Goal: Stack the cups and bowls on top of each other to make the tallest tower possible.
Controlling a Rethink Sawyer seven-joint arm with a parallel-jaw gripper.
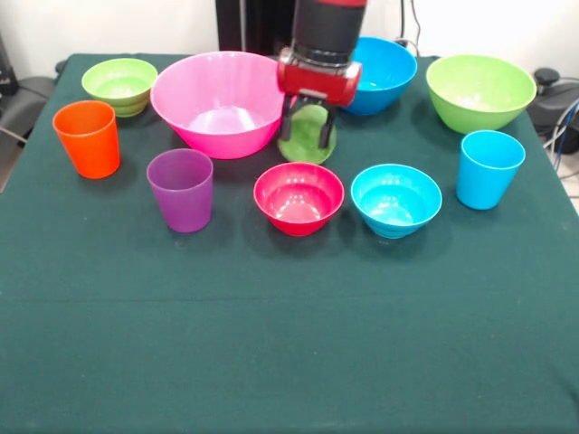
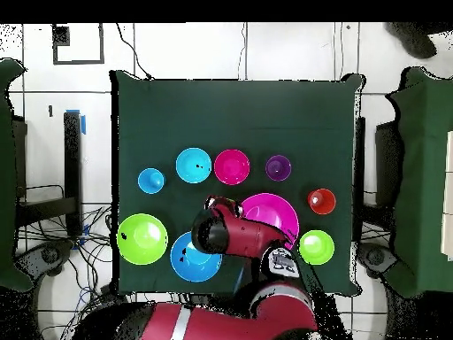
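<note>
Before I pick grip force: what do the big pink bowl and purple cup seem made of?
Pink bowl: looks like glossy plastic, with bright highlights inside and slightly see-through walls. Purple cup: probably plastic too, with a smoother, duller sheen and thin rim. Both likely slippery.

**Table layout, front view**

Back row, left to right: corner bowl [image 1: 119, 84], central bowl [image 1: 222, 101], rear bowl [image 1: 384, 77], far-right bowl [image 1: 479, 90]. The corner bowl sits just beside the central bowl.

The gripper [image 1: 308, 127] is just right of the central bowl and in front of the rear bowl, partly hiding it. The tilted bowl [image 1: 309, 140] is directly under the gripper, close to the central bowl's right wall.

Front row, left to right, all apart: left-end cup [image 1: 88, 137], second cup [image 1: 182, 190], middle bowl [image 1: 298, 197], neighbour bowl [image 1: 395, 199], right-end cup [image 1: 488, 168].

The left-end cup stands before the corner bowl, the second cup before the central bowl, the middle bowl before the gripper, and the right-end cup before the far-right bowl.

The near half of the table [image 1: 289, 344] lies in front of both rows.
</note>
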